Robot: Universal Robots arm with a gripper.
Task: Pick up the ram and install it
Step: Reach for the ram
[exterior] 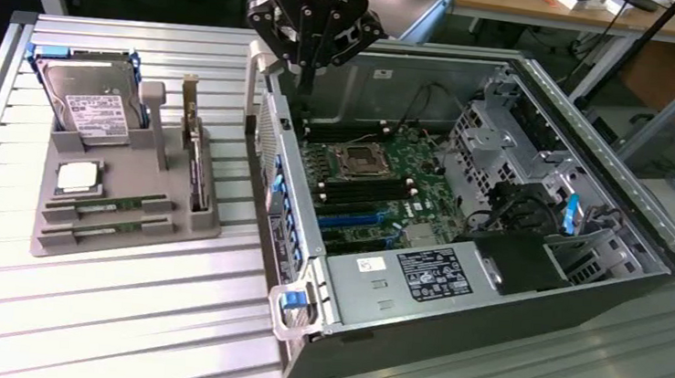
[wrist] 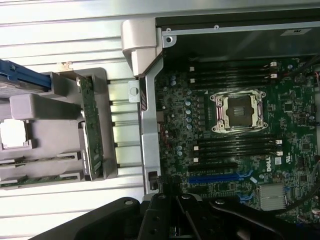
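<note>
Two ram sticks (exterior: pixel 106 206) lie flat in the front slots of the grey holder (exterior: pixel 124 244) on the exterior view's left; in the wrist view they are thin green strips (wrist: pixel 40 163). My gripper (exterior: pixel 304 78) hangs over the far left corner of the open computer case (exterior: pixel 339 317), well away from the ram. Its fingers are pressed together to a point with nothing between them. Below it lie the motherboard's black memory slots (exterior: pixel 339 135), also seen from the wrist (wrist: pixel 232 72), and the bare processor socket (wrist: pixel 237 111). The gripper's dark body (wrist: pixel 182 220) borders the wrist view.
The holder also carries a hard drive (exterior: pixel 89 98), a square silver processor chip (exterior: pixel 78 177) and an upright green card with a bracket (exterior: pixel 199 166). The case's raised wall (exterior: pixel 271 146) stands between the holder and the motherboard. Cables and a drive cage (exterior: pixel 523 159) crowd the case's right side.
</note>
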